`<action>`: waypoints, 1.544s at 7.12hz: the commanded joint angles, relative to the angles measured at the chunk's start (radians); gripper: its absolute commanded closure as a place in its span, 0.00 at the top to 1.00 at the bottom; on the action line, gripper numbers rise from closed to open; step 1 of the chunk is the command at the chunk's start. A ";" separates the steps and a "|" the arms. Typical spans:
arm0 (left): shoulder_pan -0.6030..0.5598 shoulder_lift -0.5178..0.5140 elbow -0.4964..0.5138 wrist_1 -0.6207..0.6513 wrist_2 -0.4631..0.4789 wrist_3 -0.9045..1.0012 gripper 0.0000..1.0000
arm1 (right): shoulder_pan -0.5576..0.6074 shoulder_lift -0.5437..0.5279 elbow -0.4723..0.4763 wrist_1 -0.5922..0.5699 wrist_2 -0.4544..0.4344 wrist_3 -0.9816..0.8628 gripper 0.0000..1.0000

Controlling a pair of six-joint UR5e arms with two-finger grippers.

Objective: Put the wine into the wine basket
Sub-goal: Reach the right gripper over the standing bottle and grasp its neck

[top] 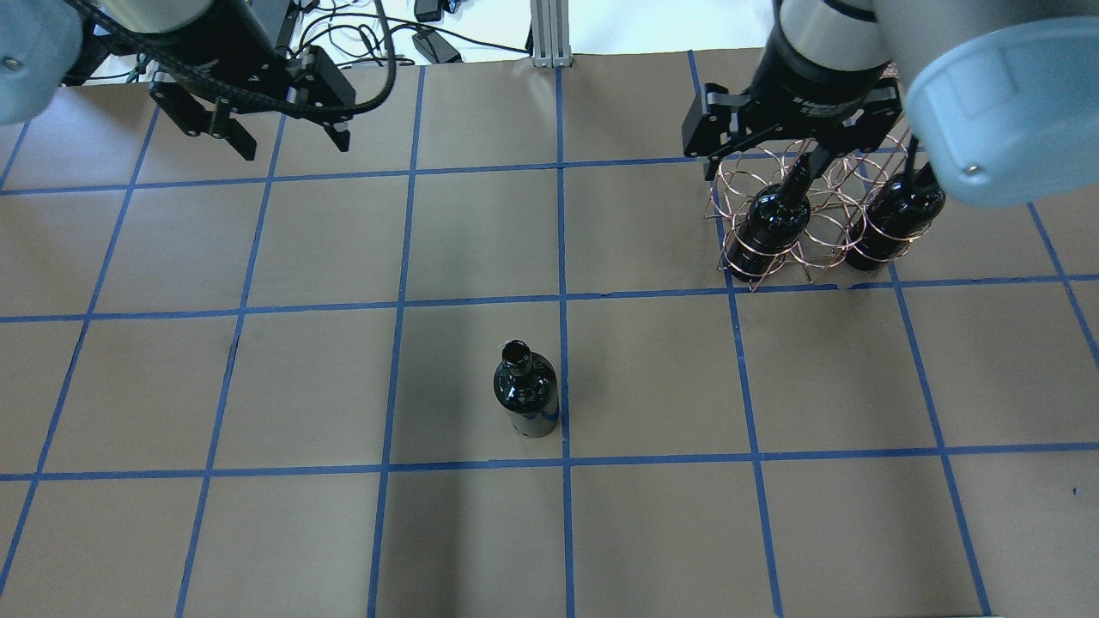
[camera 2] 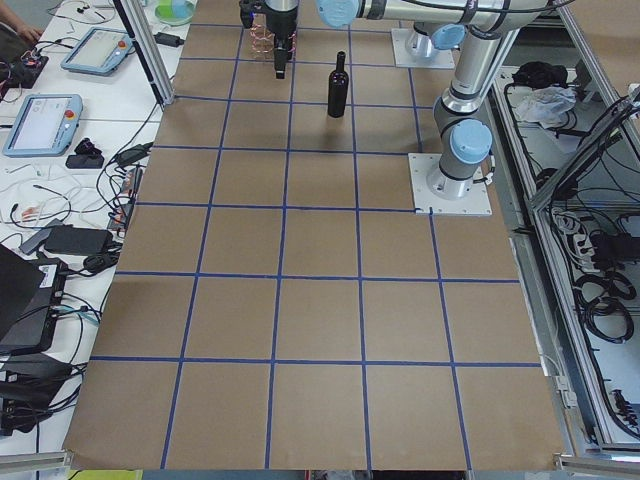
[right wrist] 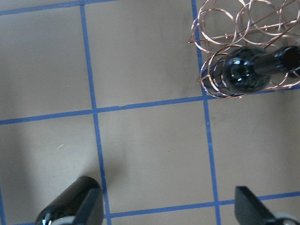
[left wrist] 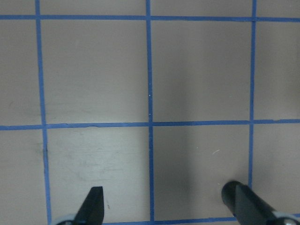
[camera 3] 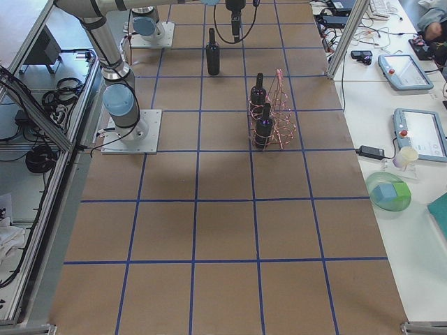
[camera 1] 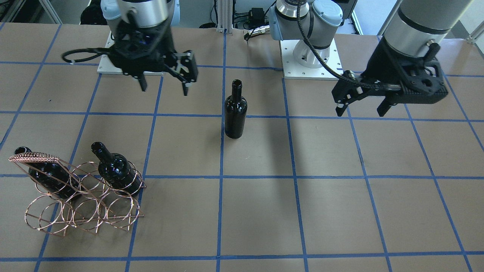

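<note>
While left gripper (camera 1: 362, 110) and right gripper (camera 1: 165, 90) hang wide open, empty | wine bottle (camera 1: 235, 113) upright mid-table | wine basket (camera 1: 81, 211) near far edge, robot's right, holding two seated bottles (camera 1: 115, 170) (camera 1: 49, 174).

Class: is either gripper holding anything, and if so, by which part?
Nothing is held. The left gripper and right gripper hang open and empty; the glossy near-black glass wine bottle stands untouched.

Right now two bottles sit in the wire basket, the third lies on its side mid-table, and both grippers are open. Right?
No: the third bottle stands upright, as the exterior front-facing view shows. The rest holds: two bottles sit in the wire basket, and the left gripper and right gripper are open.
</note>
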 commanded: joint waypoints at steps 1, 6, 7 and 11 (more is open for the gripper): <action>0.041 0.009 -0.001 0.000 0.063 0.017 1.00 | 0.182 0.126 -0.007 -0.126 -0.005 0.278 1.00; 0.021 0.035 -0.021 -0.035 0.054 0.018 1.00 | 0.245 0.139 0.019 -0.025 0.011 0.175 1.00; 0.021 0.035 -0.021 -0.043 0.055 0.018 1.00 | 0.246 0.143 0.042 -0.022 0.026 0.176 1.00; 0.020 0.042 -0.033 -0.046 0.051 0.018 1.00 | 0.259 0.142 0.065 -0.025 0.063 0.177 0.99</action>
